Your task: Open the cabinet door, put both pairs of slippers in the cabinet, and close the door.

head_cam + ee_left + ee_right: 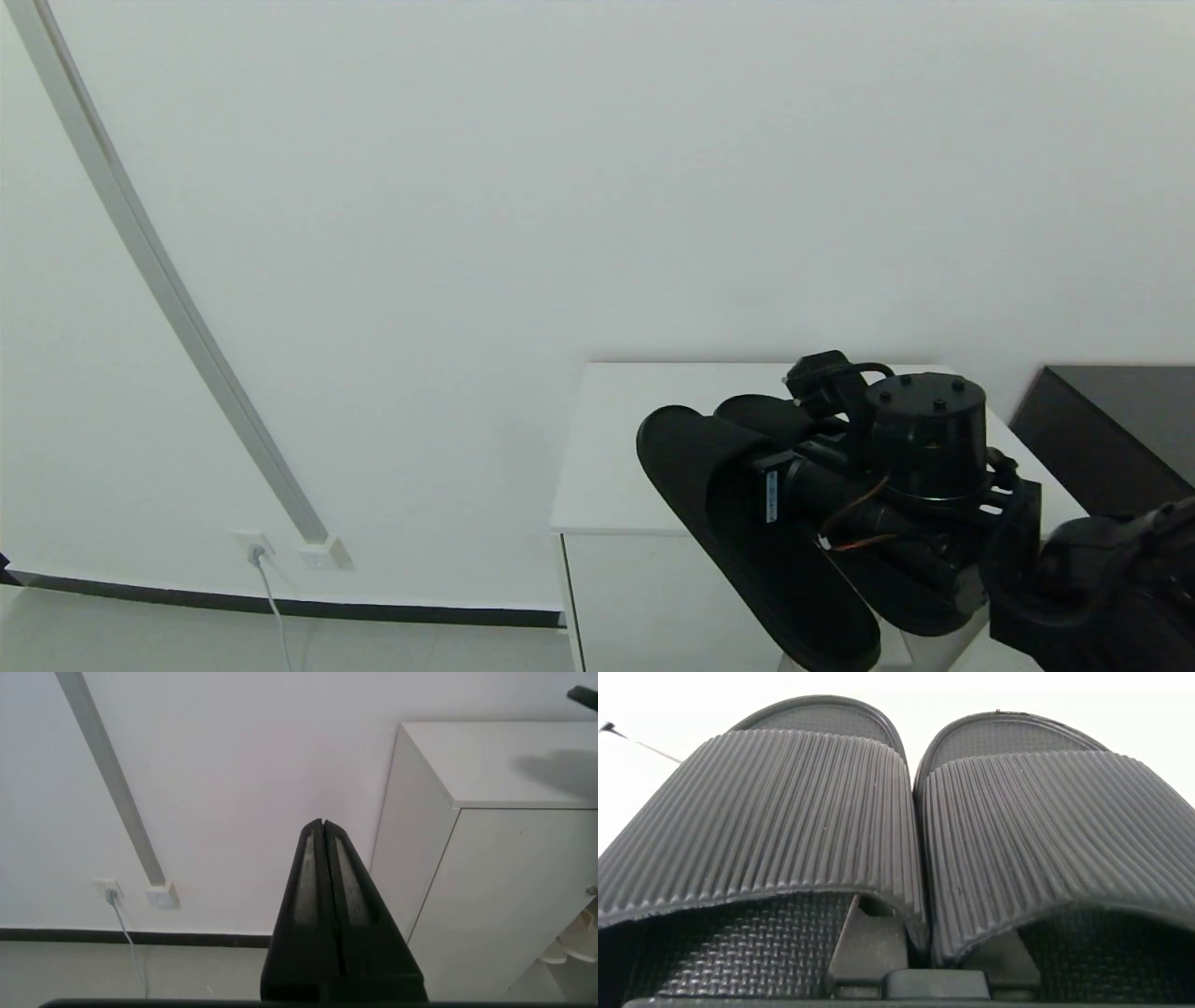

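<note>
the left hand (323, 829) is pressed fully together with nothing in it, facing the wall beside the white cabinet (611, 448). further right, the right hand (936, 948) is clamped on the pair of black slippers (747, 523), held aloft before the cabinet's top edge.

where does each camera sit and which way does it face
Head view: on the head, facing forward and down at the wall and white cabinet; the right arm and right hand, carrying the black slippers, show.
Left wrist view: on the left wrist, looking past the shut left hand at the same cabinet.
Right wrist view: on the right wrist, looking over its fingers at the slippers' ribbed straps.
Shared: head and left wrist both see cabinet and wall socket.
</note>
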You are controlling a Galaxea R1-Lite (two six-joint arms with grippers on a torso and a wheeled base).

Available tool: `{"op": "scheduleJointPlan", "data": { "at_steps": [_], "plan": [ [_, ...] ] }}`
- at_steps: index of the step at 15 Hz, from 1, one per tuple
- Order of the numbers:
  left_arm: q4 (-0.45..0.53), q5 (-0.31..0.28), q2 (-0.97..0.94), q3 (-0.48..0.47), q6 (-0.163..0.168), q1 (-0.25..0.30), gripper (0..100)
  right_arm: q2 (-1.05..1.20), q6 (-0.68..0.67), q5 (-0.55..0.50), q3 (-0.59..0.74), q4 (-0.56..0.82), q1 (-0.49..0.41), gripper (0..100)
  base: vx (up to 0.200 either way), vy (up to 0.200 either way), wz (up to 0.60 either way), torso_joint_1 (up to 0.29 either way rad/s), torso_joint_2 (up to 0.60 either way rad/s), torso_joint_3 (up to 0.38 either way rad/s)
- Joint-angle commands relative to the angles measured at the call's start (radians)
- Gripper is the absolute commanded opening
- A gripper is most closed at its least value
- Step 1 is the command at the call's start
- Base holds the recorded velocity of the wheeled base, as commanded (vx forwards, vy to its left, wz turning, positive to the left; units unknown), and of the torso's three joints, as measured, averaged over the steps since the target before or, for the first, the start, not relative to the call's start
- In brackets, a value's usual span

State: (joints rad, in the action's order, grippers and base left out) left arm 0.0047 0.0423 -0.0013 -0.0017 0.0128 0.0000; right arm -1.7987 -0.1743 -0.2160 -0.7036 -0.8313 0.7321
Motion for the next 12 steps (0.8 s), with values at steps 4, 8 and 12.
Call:
{"op": "scheduleJointPlan", "data": {
  "at_steps": [4, 8, 12],
  "plan": [
    [0.000, 0.001, 0.001, 0.000, 0.000, 0.000, 0, 0.056, -0.001, 0.000, 0.026, 0.000, 0.026, 0, -0.050, 0.000, 0.00, 0.002, 0.00, 0.001],
    [0.000, 0.001, 0.001, 0.000, -0.002, 0.000, 0, 0.055, -0.001, -0.002, 0.032, 0.001, 0.036, 0, -0.200, 0.000, 0.00, 0.007, 0.00, 0.002],
    [0.000, 0.001, 0.001, 0.000, -0.002, 0.000, 0, 0.055, -0.001, -0.002, 0.041, 0.000, 0.036, 0, -0.200, 0.000, 0.00, -0.006, 0.00, 0.002]
  ]
}}
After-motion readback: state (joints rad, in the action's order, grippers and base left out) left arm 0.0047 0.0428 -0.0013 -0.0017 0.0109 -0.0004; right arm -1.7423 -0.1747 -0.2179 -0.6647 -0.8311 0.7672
